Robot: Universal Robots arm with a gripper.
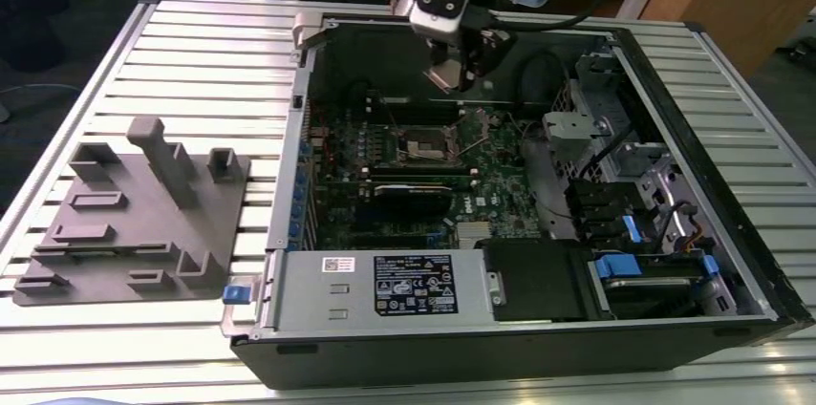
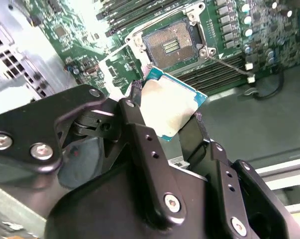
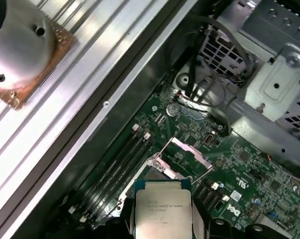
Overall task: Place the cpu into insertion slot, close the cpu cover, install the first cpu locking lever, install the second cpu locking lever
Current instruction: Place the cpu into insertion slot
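the gripper (image 1: 461, 75) hangs over the far part of the open computer case (image 1: 290, 147), its two black fingers (image 2: 140, 134) clamped on opposite edges of the cpu (image 2: 172, 107). the chip sits between the fingertips with its dull metal top facing the second wrist view. the cpu is in the air, not touching the green motherboard (image 1: 504, 171).

the insertion slot (image 2: 172, 44) lies beyond the chip, apart from it, bare, with a dark centre. in the first wrist view the held chip covers most of the socket, so how well the edges line up is a guess; in the second wrist view chip and socket look turned roughly the same way. the cpu cover (image 3: 190, 152) appears swung up at the socket's far side, and a thin locking lever (image 2: 229, 62) stands released beside it. the long memory slots (image 3: 117, 162) run just beside the socket.

hard to make out: the chip's underside, its corner mark, and the gap down to the socket. glare washes out part of the board in the second wrist view.
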